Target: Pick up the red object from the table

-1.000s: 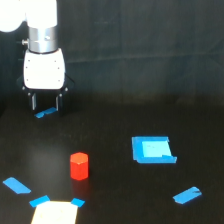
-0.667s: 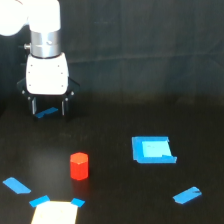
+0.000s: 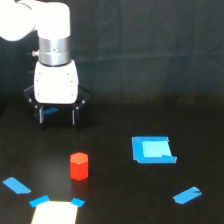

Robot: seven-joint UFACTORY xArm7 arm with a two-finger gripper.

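Presently listed, one scene, exterior view only.

Item 1: red object (image 3: 79,166). Small upright block, faceted sides, flat top, plain red-orange. Stands free on the counter (image 3: 150,100), toward the lower part of the view, nothing touching it. Judged light and rigid, probably hard plastic or painted wood; smooth faces may slip a little under the pads. Best hold: across two opposite flat sides, around mid-height, approached from straight above.

Item 2: claw (image 3: 56,116). Two dark fingers pointing down beneath a white wrist housing, spread apart with a clear gap, holding nothing. Hangs above and behind the block, slightly to the exterior view's left, well apart from it.

Item 3: blue tape pieces. One square piece (image 3: 152,149) to the exterior view's right of the block; a small strip (image 3: 187,195) lower right; another strip (image 3: 17,185) lower left.

Item 4: pale rectangular patch (image 3: 55,212), bottom edge, blue corners, near the block but apart from it.
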